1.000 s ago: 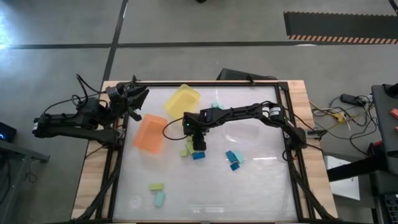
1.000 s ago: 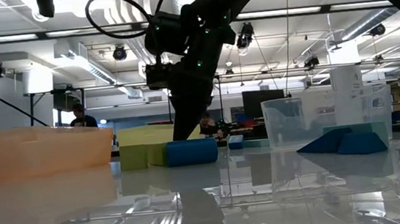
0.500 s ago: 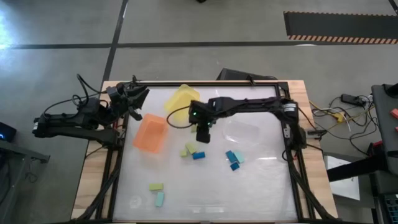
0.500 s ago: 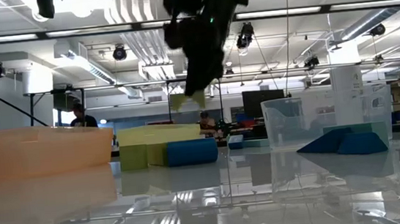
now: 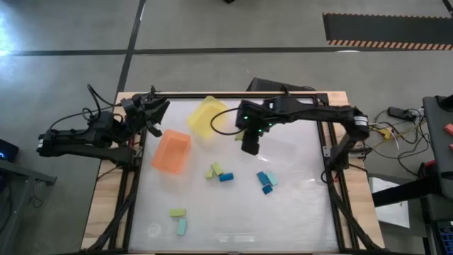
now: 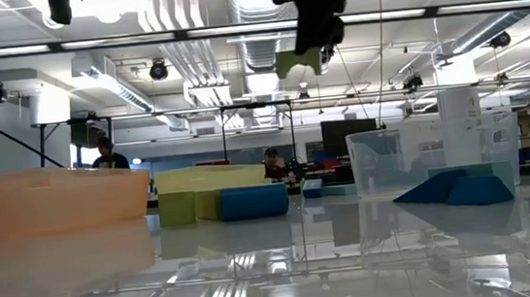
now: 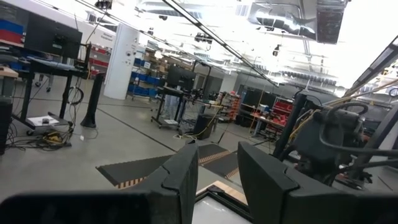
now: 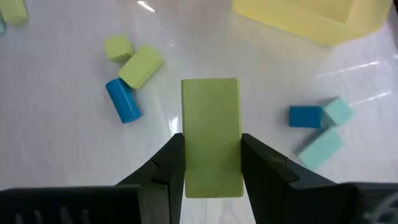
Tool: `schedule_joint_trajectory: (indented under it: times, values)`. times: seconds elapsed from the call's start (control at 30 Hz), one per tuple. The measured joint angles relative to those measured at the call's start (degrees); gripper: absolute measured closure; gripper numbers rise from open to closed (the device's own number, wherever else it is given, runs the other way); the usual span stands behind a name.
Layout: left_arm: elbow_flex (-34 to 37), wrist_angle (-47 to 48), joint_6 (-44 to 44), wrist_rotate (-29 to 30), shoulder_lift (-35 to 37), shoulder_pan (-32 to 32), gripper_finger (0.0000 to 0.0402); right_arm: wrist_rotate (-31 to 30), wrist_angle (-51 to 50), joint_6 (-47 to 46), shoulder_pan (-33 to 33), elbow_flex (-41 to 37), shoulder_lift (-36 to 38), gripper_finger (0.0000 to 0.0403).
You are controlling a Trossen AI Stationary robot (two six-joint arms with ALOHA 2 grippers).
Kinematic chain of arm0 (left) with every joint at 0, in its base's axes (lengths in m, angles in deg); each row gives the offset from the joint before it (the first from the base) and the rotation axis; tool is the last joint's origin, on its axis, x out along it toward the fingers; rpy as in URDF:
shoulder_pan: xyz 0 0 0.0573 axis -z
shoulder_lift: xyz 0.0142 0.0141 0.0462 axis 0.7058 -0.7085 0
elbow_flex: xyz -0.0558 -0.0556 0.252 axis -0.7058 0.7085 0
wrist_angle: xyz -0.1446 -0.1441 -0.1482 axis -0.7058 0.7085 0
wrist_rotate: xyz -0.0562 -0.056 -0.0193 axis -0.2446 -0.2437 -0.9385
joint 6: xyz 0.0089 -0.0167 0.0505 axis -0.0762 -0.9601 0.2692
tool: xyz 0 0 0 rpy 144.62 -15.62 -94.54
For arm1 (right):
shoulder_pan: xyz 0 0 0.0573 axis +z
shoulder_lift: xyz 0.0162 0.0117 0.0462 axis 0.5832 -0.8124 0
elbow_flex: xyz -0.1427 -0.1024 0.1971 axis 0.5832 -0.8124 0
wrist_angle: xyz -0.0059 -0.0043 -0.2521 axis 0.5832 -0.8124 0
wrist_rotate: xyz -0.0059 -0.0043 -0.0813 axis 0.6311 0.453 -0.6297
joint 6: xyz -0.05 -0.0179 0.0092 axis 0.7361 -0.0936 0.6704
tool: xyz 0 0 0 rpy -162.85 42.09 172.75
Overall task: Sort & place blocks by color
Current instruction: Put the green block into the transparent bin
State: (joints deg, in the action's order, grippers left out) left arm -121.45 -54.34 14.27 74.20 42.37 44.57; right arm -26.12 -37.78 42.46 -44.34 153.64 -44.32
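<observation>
My right gripper (image 5: 249, 146) hangs high over the middle of the table, shut on a yellow-green block (image 8: 211, 124), which also shows below the fingers in the low view (image 6: 298, 62). Beneath it on the table lie two yellow-green blocks (image 8: 141, 65) and a dark blue block (image 8: 122, 99). A blue and teal cluster (image 5: 265, 180) rests flat to their right. One yellow-green block (image 5: 177, 212) and one teal block (image 5: 182, 226) lie near the front edge. My left gripper (image 7: 217, 174) is open and parked at the table's far-left corner (image 5: 152, 110). My right gripper pinches the yellow-green block between its two fingers (image 8: 166, 163), on its two long side faces (image 8: 186, 146). The fingers come from above, pointing down. The block is lifted clear of the table and sticks out below the fingertips (image 6: 298, 62).
A yellow bin (image 5: 207, 115) stands at the far side left of my right gripper, and an orange bin (image 5: 172, 151) sits nearer and farther left. A clear dish (image 6: 432, 157) stands right of centre. The black frame rail (image 5: 233, 94) runs around the table.
My right gripper has risen from the block cluster at the table's middle, carrying one yellow-green block lifted clear, and has moved toward the far and right edges. The other two yellow-green blocks and the blue one stayed on the table.
</observation>
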Motion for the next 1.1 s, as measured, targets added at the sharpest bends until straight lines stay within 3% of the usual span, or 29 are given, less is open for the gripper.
schedule_joint_trajectory:
  times: [0.3,0.67,1.1]
  values:
    - [-0.1,0.0,-0.2,1.1,-0.3,0.0,0.0304,-1.4,2.0,-2.6,-0.3,-17.7,11.3,0.0287]
    - [-0.1,0.0,-0.2,1.7,-0.7,0.0,0.0304,-1.4,16.7,-5.4,-4.2,-41.1,19.5,0.0287]
    - [-0.1,0.0,-0.4,2.7,-1.7,0.0,0.0304,-1.4,23.8,0.0,-9.6,-49.8,17.2,0.0287]
